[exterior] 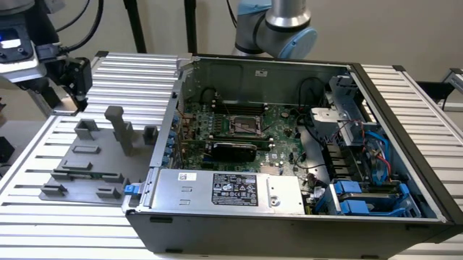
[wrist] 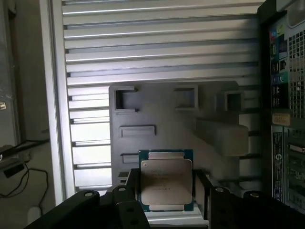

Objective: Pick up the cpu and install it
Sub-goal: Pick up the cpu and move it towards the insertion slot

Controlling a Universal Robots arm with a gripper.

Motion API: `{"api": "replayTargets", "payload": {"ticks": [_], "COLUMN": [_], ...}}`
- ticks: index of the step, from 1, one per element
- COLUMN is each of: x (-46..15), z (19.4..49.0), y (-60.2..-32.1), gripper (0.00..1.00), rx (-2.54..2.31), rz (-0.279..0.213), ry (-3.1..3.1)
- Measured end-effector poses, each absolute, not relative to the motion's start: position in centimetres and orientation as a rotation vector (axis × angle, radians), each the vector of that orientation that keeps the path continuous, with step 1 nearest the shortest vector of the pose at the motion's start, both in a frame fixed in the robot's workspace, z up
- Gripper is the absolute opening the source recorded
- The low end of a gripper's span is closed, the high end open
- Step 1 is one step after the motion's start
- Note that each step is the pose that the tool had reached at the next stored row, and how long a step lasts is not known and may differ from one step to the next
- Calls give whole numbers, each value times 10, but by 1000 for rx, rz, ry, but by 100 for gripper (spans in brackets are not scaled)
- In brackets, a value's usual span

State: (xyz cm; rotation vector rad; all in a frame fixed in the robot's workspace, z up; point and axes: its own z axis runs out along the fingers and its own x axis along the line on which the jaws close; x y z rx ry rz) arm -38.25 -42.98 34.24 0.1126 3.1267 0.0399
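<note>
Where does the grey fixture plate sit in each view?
Exterior view: the grey fixture plate lies on the ribbed table, on the exterior view's left of the computer case.
Wrist view: the plate lies beyond the cpu held in the gripper.
Shared landmark: the computer case, right beside the plate in both.

text: none legible | black label (exterior: 235,189) on silver box (exterior: 287,196): print unreadable | cpu (wrist: 166,183) marking: unreadable

Silver-grey arm (exterior: 285,21) with pale-blue joint caps (exterior: 304,40); black hand (exterior: 69,89), black fingers (wrist: 132,186), black cables (exterior: 90,27).
</note>
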Motion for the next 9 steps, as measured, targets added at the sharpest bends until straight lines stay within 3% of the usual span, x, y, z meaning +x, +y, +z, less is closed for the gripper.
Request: {"api": "replayTargets", "payload": {"ticks": [9], "x": [-341], "z": [384], "y": [-430], "gripper": [55], "rx": [113], "rz": [40], "ry": [3129]}}
